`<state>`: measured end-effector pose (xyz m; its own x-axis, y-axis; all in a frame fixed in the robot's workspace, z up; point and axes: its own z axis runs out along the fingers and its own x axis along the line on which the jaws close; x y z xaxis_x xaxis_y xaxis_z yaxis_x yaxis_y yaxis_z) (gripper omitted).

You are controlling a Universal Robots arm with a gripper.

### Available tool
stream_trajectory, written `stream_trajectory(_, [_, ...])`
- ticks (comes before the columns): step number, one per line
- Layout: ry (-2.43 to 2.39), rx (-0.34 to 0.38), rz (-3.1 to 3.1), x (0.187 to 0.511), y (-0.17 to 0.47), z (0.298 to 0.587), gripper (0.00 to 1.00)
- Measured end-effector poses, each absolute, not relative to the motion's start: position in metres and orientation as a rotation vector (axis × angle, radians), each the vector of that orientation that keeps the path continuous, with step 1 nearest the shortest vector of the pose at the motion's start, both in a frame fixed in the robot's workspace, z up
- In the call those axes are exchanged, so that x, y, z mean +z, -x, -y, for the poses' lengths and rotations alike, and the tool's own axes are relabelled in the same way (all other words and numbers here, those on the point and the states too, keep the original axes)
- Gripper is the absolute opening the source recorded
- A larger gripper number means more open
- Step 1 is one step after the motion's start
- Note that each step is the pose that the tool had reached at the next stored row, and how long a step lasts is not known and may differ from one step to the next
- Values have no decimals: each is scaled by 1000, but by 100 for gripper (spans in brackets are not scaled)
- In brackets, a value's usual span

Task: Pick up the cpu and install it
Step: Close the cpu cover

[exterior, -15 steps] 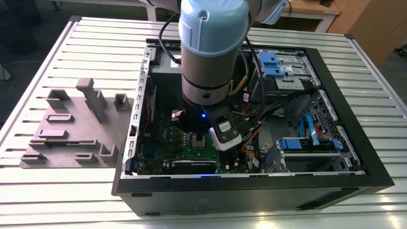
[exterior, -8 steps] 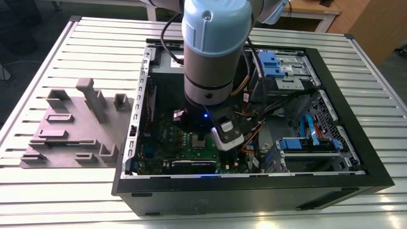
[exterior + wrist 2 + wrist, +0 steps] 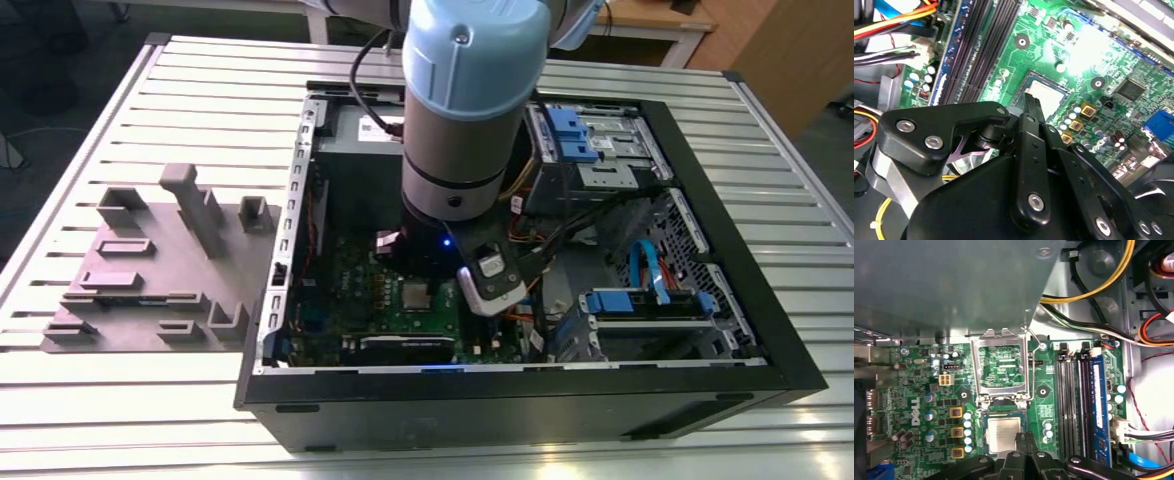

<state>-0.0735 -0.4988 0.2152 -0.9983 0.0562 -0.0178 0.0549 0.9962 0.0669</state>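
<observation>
The cpu [image 3: 1002, 432] is a small silvery square lying flat in the socket on the green motherboard [image 3: 914, 390]; it also shows as a pale square [image 3: 1046, 95] in the second wrist view and as a small grey patch [image 3: 418, 293] in the exterior view. The socket's metal-framed lid [image 3: 1001, 360] stands hinged open beside it. My gripper [image 3: 1024, 442] hangs just above the cpu's edge, its two black fingers pressed together with nothing between them; the fingertips [image 3: 1030, 102] are close over the chip.
The arm [image 3: 467, 120] reaches down into an open black computer case [image 3: 534, 385] on a slatted white table. Memory slots [image 3: 1076, 400], coloured cables [image 3: 1104, 285] and blue drive bays [image 3: 627, 305] crowd the socket. A grey plastic tray [image 3: 147, 260] sits at the exterior view's left.
</observation>
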Motion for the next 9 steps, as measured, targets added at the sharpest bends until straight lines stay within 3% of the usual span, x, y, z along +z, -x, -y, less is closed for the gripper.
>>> stream_trajectory(9, [-86,104,-3119,215,71,499,10])
